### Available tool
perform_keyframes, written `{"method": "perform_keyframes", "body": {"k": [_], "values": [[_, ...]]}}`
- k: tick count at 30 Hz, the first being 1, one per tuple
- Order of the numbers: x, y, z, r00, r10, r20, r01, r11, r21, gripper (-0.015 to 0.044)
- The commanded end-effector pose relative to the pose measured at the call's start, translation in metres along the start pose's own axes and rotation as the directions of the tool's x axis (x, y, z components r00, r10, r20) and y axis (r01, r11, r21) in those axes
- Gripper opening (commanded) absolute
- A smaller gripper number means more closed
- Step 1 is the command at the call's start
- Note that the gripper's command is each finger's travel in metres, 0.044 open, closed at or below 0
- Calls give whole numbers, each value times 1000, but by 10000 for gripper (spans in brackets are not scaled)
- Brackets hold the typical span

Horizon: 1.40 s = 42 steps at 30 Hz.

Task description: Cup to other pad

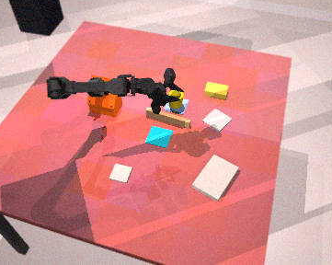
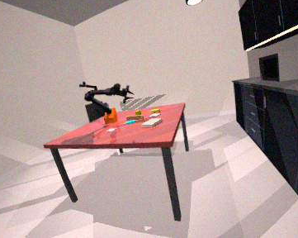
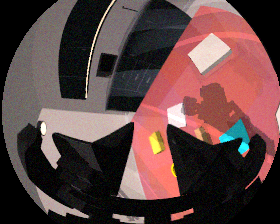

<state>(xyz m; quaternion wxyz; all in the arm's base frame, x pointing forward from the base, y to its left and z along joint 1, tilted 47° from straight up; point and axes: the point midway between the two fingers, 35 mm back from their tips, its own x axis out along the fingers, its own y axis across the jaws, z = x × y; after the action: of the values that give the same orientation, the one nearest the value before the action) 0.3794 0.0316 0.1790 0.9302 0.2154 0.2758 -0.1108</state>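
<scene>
The yellow cup [image 1: 176, 102] [image 2: 138, 112] stands upright on a pale blue pad [image 1: 185, 104] toward the back of the red table [image 1: 265, 133]. The other pad [image 1: 159, 135] [image 2: 130, 122] [image 3: 235, 136] is cyan and lies a little nearer the front, past a wooden bar [image 1: 169, 119]. My gripper [image 1: 164, 92] [image 2: 128, 92] [image 3: 150, 127] hangs in the air well above the table, as the exterior view shows. It only overlaps the cup in the top view. Its fingers stand partly apart with nothing between them. I cannot see the marbles.
The arm's orange base [image 1: 104, 102] [image 2: 111, 116] sits left of the cup. A yellow block [image 1: 216, 90] [image 2: 155, 111], a white tile [image 1: 216, 119], a large white slab [image 1: 215, 177] [image 2: 151, 123] and a small white tile [image 1: 120, 172] lie around the pads.
</scene>
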Motion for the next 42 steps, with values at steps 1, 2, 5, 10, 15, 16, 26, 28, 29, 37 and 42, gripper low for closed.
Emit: {"method": "perform_keyframes", "body": {"k": [1, 2, 5, 10, 15, 16, 26, 28, 29, 37, 42], "values": [[34, -9, -49, 968, -179, -174, 197, 976, 96, 167], [40, -12, -62, 952, -225, -210, 251, 962, 109, 167], [56, -23, -99, 883, -366, -295, 415, 902, 123, 167], [70, -45, -156, 725, -593, -350, 657, 748, 93, 167], [74, -69, -203, 546, -785, -292, 828, 559, 44, 167], [75, -74, -209, 512, -817, -266, 852, 522, 37, 167], [75, -85, -222, 430, -882, -190, 900, 434, 22, 167], [74, -86, -222, 430, -882, -190, 900, 434, 22, 167], [75, -86, -222, 430, -882, -190, 900, 435, 22, 167], [81, -96, -224, 431, -882, -191, 900, 435, 22, 167], [84, -103, -226, 431, -882, -191, 900, 435, 22, 167]]}}
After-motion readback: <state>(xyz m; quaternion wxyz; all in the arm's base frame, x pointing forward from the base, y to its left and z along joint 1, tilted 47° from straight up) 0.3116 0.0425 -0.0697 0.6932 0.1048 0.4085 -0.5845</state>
